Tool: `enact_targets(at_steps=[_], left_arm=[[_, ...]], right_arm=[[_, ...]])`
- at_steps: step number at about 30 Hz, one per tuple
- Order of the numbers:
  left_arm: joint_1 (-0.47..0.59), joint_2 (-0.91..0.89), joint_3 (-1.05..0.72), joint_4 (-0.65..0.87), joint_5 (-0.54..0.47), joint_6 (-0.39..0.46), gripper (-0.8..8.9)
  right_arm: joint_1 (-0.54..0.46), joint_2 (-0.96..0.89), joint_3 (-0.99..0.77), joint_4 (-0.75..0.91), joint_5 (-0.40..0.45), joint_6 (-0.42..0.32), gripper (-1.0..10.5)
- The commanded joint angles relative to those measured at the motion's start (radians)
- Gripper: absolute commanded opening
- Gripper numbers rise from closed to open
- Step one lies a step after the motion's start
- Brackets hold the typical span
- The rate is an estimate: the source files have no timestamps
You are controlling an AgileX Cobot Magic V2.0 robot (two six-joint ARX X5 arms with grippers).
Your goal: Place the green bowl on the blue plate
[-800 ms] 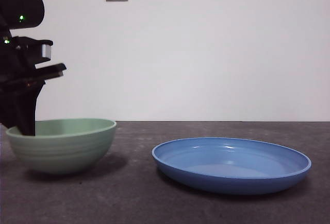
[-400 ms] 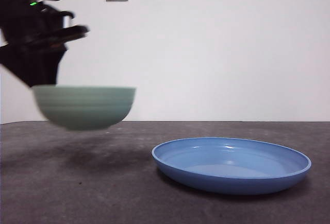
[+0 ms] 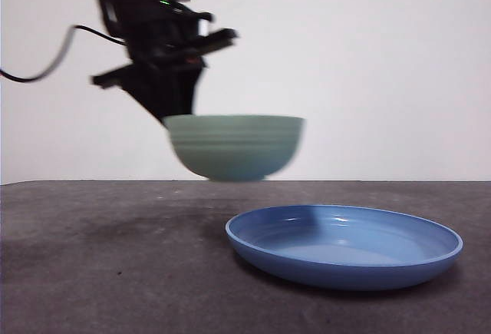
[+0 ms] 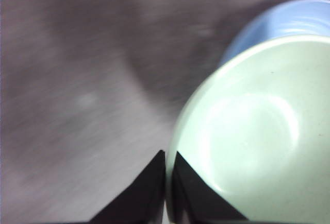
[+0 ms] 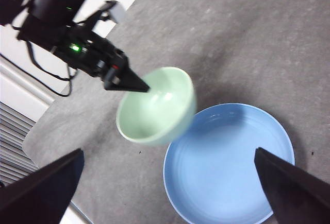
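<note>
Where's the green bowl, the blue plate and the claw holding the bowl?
green bowl (image 3: 234,150), front view, outer wall.
blue plate (image 3: 345,265), front view, near rim.
left gripper (image 4: 166,183), left wrist view, between fingertips at the bowl's rim.

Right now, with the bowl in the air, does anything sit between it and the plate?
Nothing visible does. The left gripper holds the pale mint-green round bowl by its rim, above the table and beside the wide glossy blue plate. The plate's inside is bare, and the right gripper is open and high above.
</note>
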Motion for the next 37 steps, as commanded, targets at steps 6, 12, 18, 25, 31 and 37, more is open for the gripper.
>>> enact_targets(at_steps=[6, 12, 18, 25, 31, 37], left_arm=[[-0.105, 0.110, 0.061, 0.105, 0.000, -0.040, 0.09], [-0.161, 0.157, 0.061, 0.166, 0.000, -0.051, 0.09], [-0.182, 0.209, 0.061, 0.166, 0.033, -0.051, 0.09], [-0.182, 0.211, 0.061, 0.169, 0.029, -0.046, 0.09], [-0.178, 0.211, 0.063, 0.179, 0.029, -0.047, 1.91], [-0.161, 0.159, 0.126, 0.128, 0.029, -0.018, 4.61]], right_arm=[[0.002, 0.005, 0.016, 0.010, -0.001, -0.004, 6.3], [0.002, 0.005, 0.016, 0.010, -0.001, -0.004, 6.3], [0.002, 0.005, 0.016, 0.010, -0.001, -0.004, 6.3], [0.002, 0.005, 0.016, 0.010, -0.001, -0.004, 6.3], [0.002, 0.005, 0.016, 0.005, -0.001, -0.004, 6.3], [0.002, 0.005, 0.016, 0.005, 0.000, -0.003, 6.3]])
